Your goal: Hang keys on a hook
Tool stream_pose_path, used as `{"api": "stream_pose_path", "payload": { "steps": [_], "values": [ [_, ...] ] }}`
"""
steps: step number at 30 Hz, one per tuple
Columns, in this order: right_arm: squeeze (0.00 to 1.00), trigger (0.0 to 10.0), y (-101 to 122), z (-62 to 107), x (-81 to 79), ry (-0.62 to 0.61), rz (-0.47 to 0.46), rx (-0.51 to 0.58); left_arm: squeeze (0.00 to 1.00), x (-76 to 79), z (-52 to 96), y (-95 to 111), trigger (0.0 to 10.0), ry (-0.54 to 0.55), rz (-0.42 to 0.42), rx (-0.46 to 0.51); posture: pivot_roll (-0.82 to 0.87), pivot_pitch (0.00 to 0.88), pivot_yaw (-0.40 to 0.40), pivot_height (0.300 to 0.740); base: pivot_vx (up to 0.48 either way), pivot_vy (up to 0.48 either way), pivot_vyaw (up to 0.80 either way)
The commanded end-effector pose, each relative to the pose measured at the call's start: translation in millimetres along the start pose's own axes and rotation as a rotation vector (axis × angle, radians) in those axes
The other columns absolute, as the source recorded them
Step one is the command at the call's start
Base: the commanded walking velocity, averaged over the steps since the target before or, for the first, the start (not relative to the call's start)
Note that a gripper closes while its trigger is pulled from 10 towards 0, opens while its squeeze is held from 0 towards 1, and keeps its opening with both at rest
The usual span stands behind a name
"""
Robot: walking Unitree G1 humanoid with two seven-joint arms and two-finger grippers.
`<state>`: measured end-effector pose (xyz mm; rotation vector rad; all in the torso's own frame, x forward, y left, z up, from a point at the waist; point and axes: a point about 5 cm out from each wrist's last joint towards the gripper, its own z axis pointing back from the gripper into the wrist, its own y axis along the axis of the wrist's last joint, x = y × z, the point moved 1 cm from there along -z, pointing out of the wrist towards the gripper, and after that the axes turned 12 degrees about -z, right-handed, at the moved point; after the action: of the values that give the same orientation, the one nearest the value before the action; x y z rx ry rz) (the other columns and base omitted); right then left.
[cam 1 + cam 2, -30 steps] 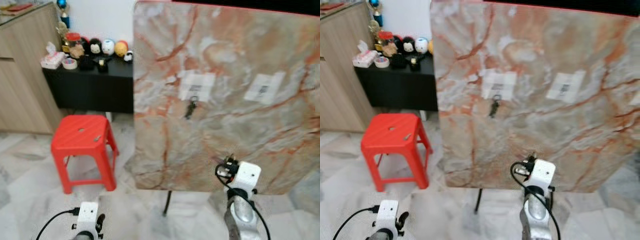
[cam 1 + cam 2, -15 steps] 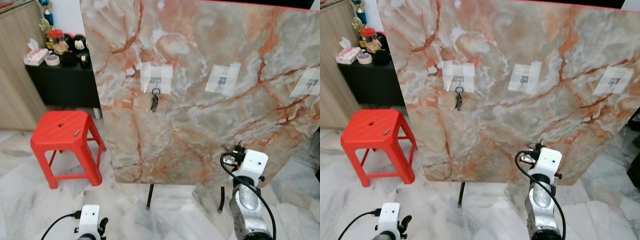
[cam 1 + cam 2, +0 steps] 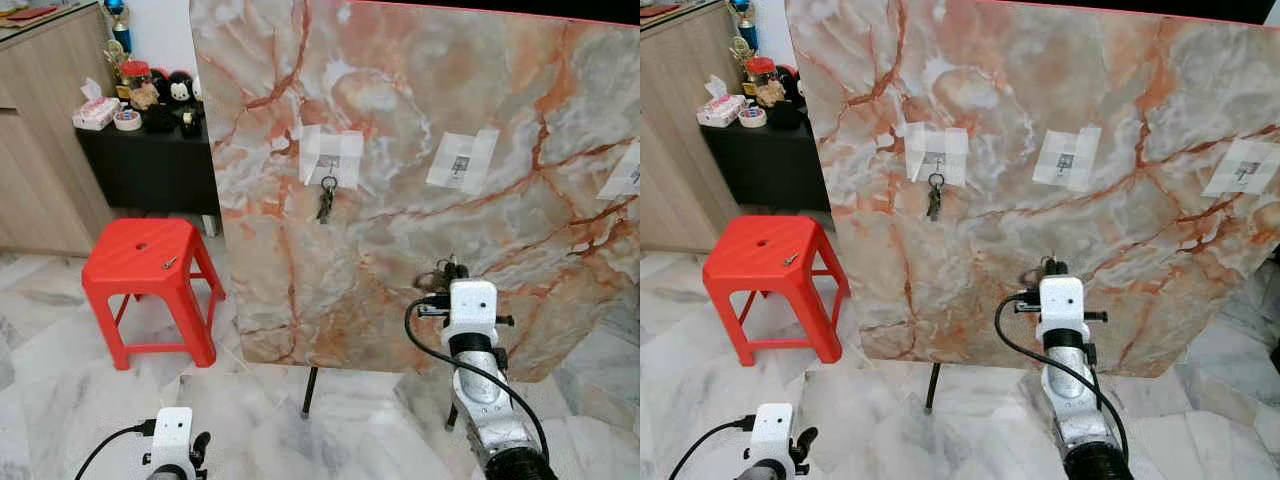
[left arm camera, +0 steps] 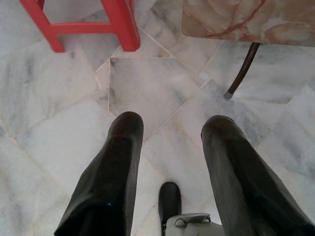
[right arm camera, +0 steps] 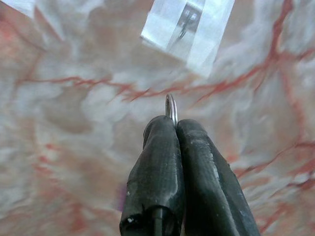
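Note:
A marble board (image 3: 400, 110) stands upright with three taped-on hooks. A bunch of keys (image 3: 325, 203) hangs from the left hook (image 3: 331, 166). My right gripper (image 5: 175, 125) is raised in front of the board, below the middle hook (image 5: 186, 22), and is shut on a thin metal key ring (image 5: 171, 104) that pokes out between its tips. In the eye view this gripper (image 3: 447, 268) sits just below the middle hook (image 3: 460, 164). My left gripper (image 4: 172, 125) hangs low over the floor, open and with nothing in it.
A red plastic stool (image 3: 150, 255) with a small object (image 3: 170, 262) on it stands left of the board. Behind it are a black table (image 3: 150, 160) with toys and a wooden cabinet (image 3: 40, 150). The board's thin stand leg (image 3: 310, 392) rests on the marble floor.
The whole picture has shifted as the camera moved. My right arm is a little higher against the board, nearer the middle hook. The left arm still hangs low.

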<state>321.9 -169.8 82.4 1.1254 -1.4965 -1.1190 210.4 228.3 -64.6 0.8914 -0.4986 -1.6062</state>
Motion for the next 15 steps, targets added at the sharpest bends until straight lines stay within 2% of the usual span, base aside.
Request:
{"api": "stream_pose_path", "payload": {
  "steps": [1,4,6,9,11,15],
  "values": [
    [0.0,10.0,13.7,-8.4,3.5,-0.034,0.042,0.061,0.0,1.0,-0.8,3.0,10.0,-0.001,0.019,0.014,0.07,0.0,-0.076,0.74,0.0,0.0,0.0],
    [0.0,10.0,14.0,-9.1,4.6,-0.05,0.059,0.059,0.0,1.0,-0.7,2.9,10.0,-0.001,0.02,0.014,0.07,0.0,-0.077,0.74,0.0,0.0,0.0],
    [0.0,10.0,15.9,-10.0,0.7,-0.037,0.122,0.08,0.0,1.1,-0.6,2.5,10.0,0.0,0.027,0.013,0.07,0.0,-0.077,0.74,0.0,0.0,0.0],
    [0.0,10.0,16.5,-9.7,-1.8,-0.031,0.151,0.091,0.0,1.4,-0.5,2.5,10.0,0.0,0.03,0.014,0.07,0.0,-0.077,0.74,0.0,0.0,0.0],
    [0.0,10.0,16.8,-9.3,-3.6,-0.036,0.192,0.1,0.0,1.6,-0.6,2.6,10.0,-0.001,0.035,0.013,0.07,0.0,-0.079,0.74,0.247,0.0,0.0],
    [0.0,10.0,15.0,-9.0,-3.8,-0.047,0.199,0.087,0.0,2.2,-0.5,2.4,10.0,-0.003,0.037,0.013,0.07,0.0,-0.078,0.74,0.307,0.0,0.0]
  ]
}}
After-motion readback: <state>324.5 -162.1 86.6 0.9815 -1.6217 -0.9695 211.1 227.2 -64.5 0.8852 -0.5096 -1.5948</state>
